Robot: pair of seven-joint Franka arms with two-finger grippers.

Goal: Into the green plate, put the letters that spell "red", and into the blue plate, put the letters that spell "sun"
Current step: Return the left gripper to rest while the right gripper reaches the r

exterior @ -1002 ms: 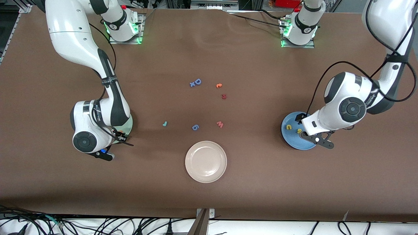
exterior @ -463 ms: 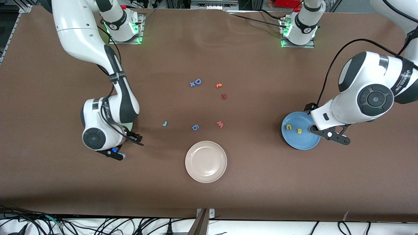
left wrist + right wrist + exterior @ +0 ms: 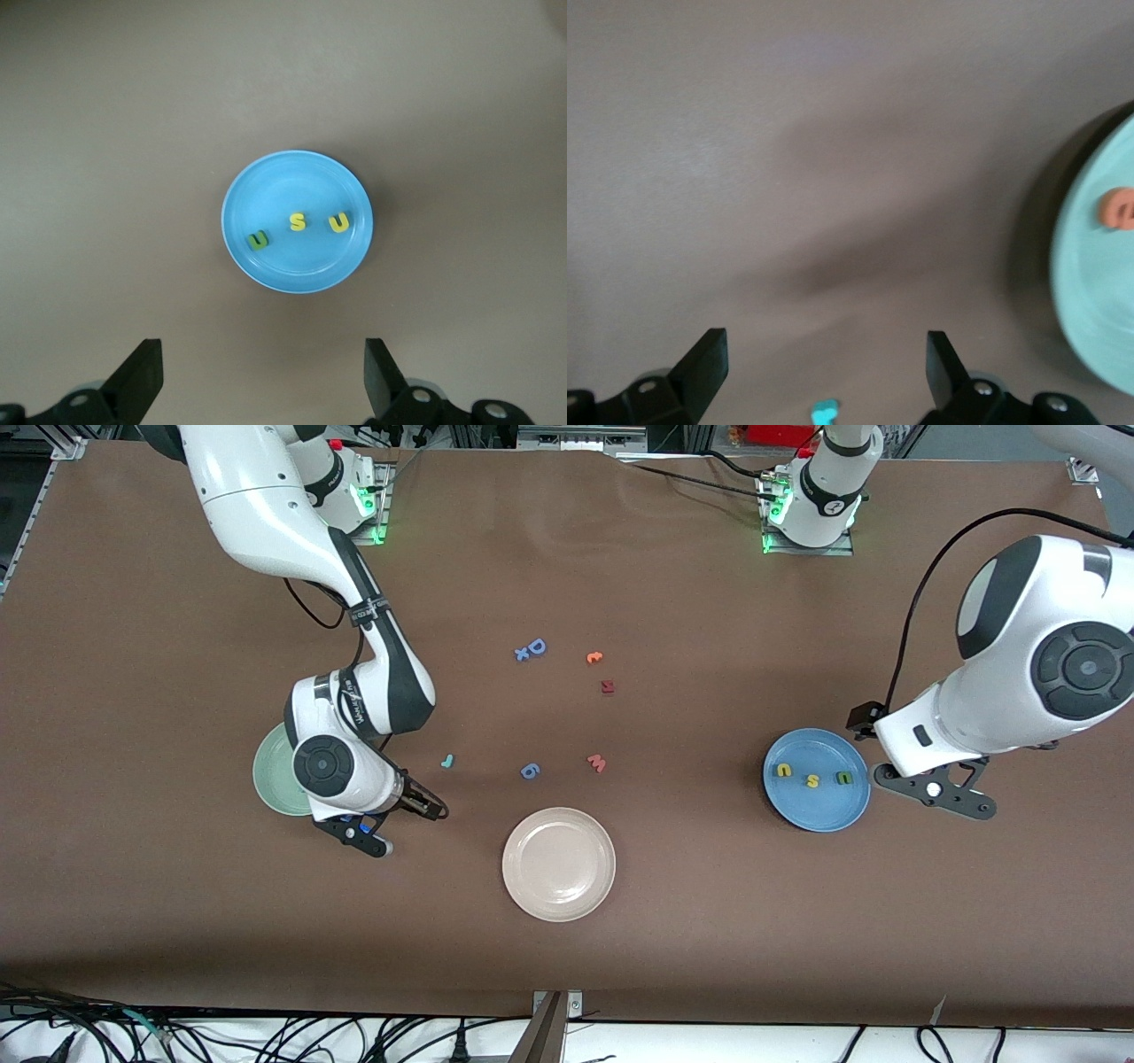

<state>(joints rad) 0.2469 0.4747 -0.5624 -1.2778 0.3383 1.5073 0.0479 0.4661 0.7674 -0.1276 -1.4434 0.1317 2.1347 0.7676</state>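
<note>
The blue plate (image 3: 815, 806) (image 3: 297, 266) holds a yellow arch letter (image 3: 783, 771) (image 3: 338, 222), a yellow "s" (image 3: 811, 780) (image 3: 298, 221) and an olive-green arch letter (image 3: 844, 778) (image 3: 258, 240). My left gripper (image 3: 939, 793) (image 3: 263, 372) hangs open and empty beside that plate, toward the left arm's end. The green plate (image 3: 270, 779) (image 3: 1099, 301) is half hidden by the right arm in the front view; an orange "e" (image 3: 1118, 208) lies in it. My right gripper (image 3: 403, 824) (image 3: 824, 367) is open and empty between the green plate and the small teal "r" (image 3: 447, 761) (image 3: 825, 411).
A cream-white plate (image 3: 558, 895) sits nearest the front camera at mid-table. Loose letters lie farther off: blue "D" and "x" (image 3: 532, 648), an orange letter (image 3: 594, 657), a dark red piece (image 3: 607, 686), a pink "w" (image 3: 596, 763) and a blue "6" (image 3: 529, 771).
My right arm swung off the green plate toward the teal "r", and its jaws widened. My left arm drew away from the blue plate toward its own end, uncovering the olive letter.
</note>
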